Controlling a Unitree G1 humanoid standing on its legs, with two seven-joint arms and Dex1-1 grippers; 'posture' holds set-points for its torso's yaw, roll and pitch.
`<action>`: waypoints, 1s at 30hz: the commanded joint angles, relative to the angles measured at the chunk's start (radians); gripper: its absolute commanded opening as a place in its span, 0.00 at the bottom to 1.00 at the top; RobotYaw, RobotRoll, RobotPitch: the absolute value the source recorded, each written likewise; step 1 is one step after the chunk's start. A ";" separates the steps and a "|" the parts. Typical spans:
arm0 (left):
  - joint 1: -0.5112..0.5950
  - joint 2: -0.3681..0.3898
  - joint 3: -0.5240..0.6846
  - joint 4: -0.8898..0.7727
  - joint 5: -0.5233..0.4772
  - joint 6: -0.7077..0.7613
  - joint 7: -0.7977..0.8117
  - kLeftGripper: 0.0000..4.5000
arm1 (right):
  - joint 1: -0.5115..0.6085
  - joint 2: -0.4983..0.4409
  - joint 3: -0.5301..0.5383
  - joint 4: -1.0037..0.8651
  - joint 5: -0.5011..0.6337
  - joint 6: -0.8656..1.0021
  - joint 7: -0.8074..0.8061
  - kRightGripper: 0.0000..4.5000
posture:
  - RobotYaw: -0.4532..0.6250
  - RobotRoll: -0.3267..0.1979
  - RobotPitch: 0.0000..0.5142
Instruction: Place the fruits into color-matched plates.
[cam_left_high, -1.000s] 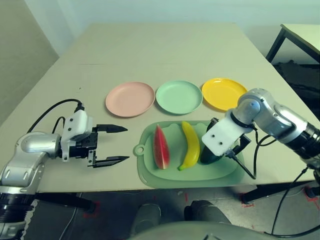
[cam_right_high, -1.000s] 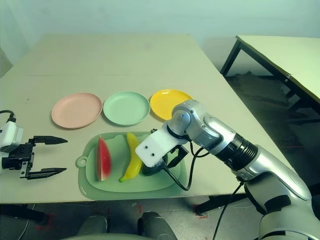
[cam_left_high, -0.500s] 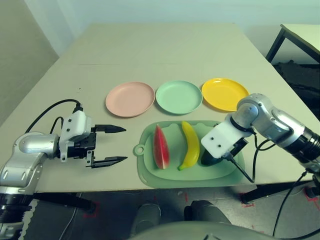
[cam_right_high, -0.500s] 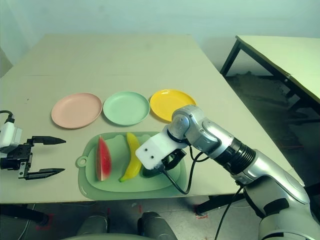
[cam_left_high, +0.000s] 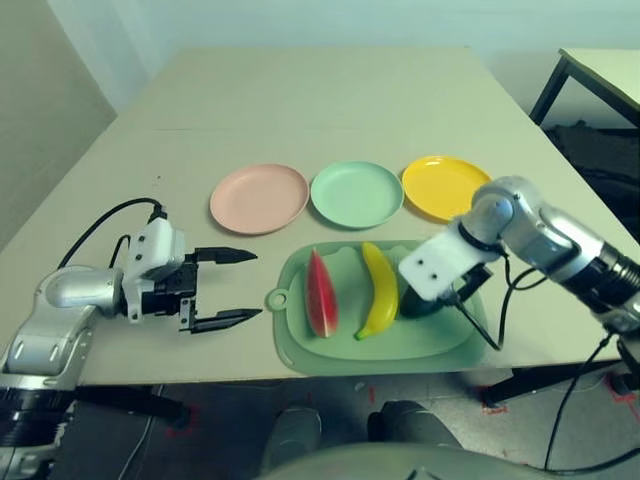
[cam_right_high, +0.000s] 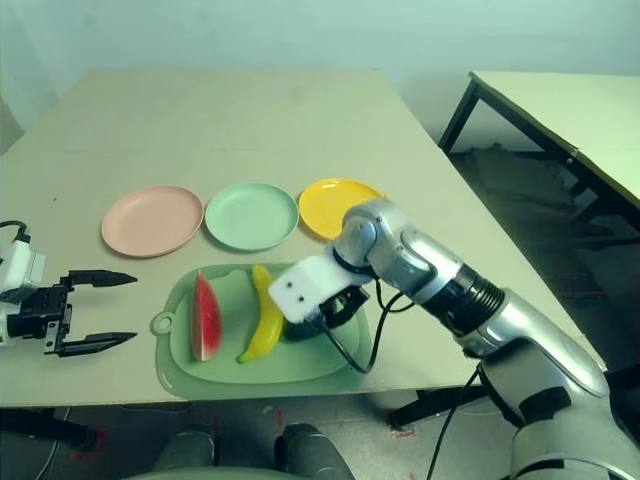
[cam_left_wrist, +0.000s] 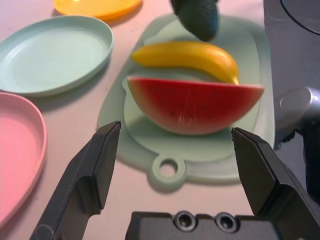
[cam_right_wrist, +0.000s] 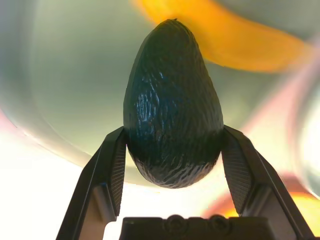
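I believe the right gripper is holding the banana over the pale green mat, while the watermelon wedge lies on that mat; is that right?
Not quite: the right wrist view shows the right gripper holding the avocado, not the banana. The rest stands.

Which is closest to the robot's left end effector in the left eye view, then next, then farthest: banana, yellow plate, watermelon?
1. Watermelon, on the left part of the mat.
2. Banana, just right of the watermelon.
3. Yellow plate, over on the right, beyond the mat.
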 joint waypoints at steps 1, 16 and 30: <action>-0.017 -0.012 0.012 -0.031 -0.021 0.057 0.046 1.00 | -0.093 0.088 -0.048 0.193 -0.017 -0.028 -0.056 0.67 | 0.49 0.62 0.08; -0.035 -0.019 0.030 -0.112 -0.026 0.222 0.214 1.00 | -0.297 0.427 -0.092 0.979 -0.184 -0.314 -0.564 0.67 | 0.52 0.62 0.09; 0.006 -0.010 0.035 -0.147 -0.008 0.232 0.222 1.00 | -0.283 0.491 -0.099 1.089 -0.278 -0.374 -0.651 1.00 | 0.53 0.62 0.09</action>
